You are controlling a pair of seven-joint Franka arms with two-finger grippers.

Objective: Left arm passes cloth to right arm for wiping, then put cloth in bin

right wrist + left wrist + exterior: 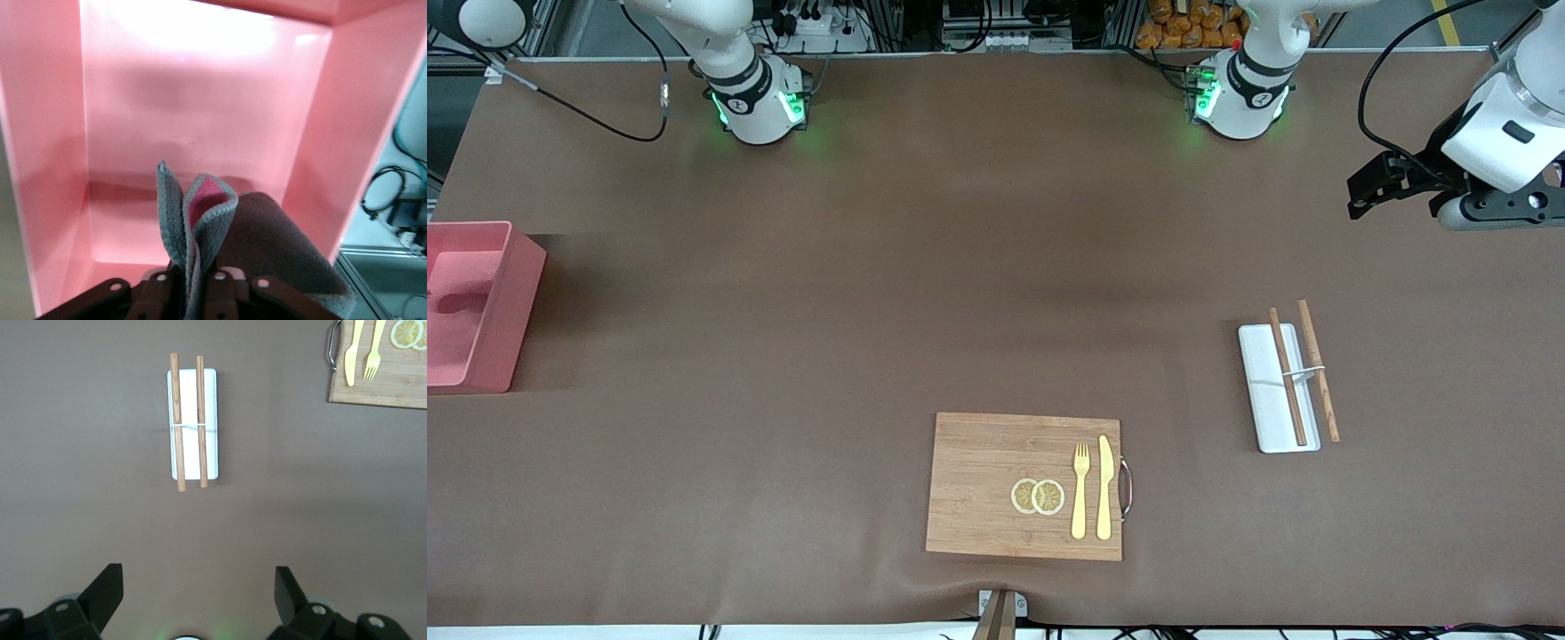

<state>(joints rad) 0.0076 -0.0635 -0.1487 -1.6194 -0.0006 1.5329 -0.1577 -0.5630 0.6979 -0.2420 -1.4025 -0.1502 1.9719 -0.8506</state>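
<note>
My right gripper (200, 283) is shut on the cloth (267, 233), a dark grey cloth with its pink-red underside showing in a fold. It holds the cloth over the inside of the pink bin (200, 100). The bin (525, 293) stands at the right arm's end of the table; the right gripper and the cloth are outside the front view. My left gripper (1369, 187) is open and empty, held up over the left arm's end of the table; its fingers (107, 593) stand wide apart.
A white tray (1267, 400) with two wooden chopsticks (1288, 378) lies near the left arm's end. A wooden board (978, 480) with a fork, a knife and lemon slices lies near the front camera's edge.
</note>
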